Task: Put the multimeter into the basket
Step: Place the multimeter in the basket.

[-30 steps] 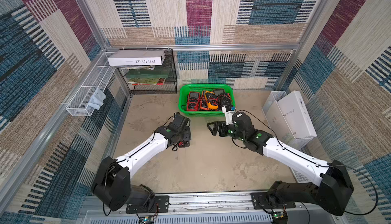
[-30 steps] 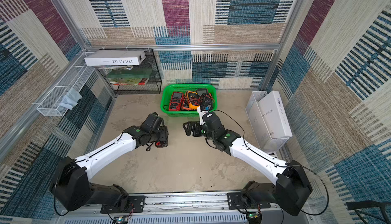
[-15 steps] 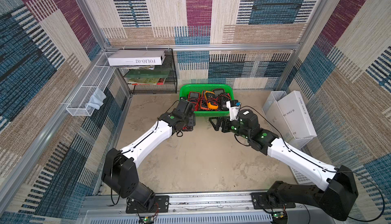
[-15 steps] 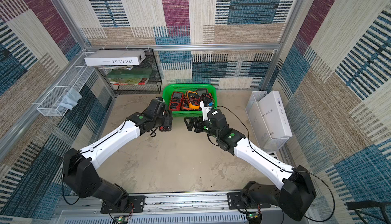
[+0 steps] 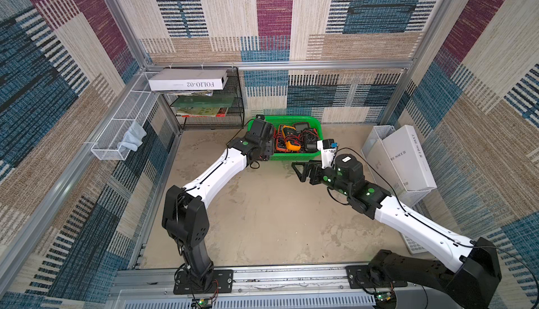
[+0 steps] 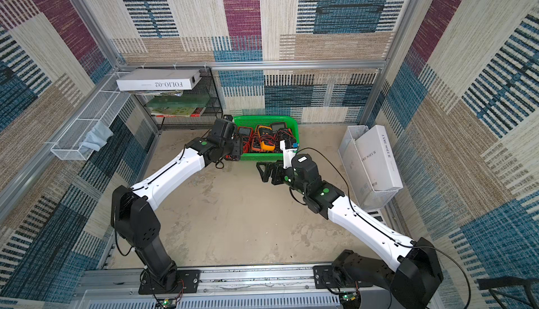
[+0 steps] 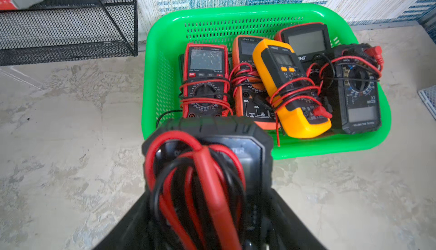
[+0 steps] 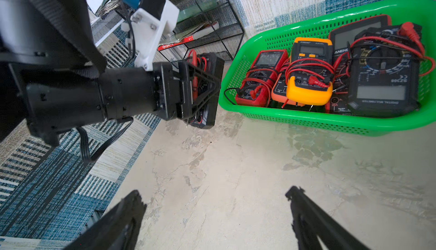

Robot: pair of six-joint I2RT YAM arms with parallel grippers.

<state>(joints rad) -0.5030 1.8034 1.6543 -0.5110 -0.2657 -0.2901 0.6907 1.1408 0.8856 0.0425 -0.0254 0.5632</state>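
Black lead-wrapped multimeter [image 7: 208, 156], now nearer basket [image 7: 247, 9]

Mottled beige tabletop [image 5: 262, 220]; along its far edge, black mesh shelf rack [image 5: 211, 123] beside green plastic basket [image 5: 294, 156]; white mesh bin [image 5: 372, 137] at right.

The basket [image 5: 294, 156], bright green slotted plastic with a rolled rim, sits upright at 12 o'clock on the floor by the back wall. It already holds several lead-wrapped meters [image 7: 290, 88]. The multimeter [image 7: 207, 152], black-cased with red and black leads wound round its body, is clamped on edge in the left gripper [image 8: 200, 88], just outside the basket's 7 o'clock corner.
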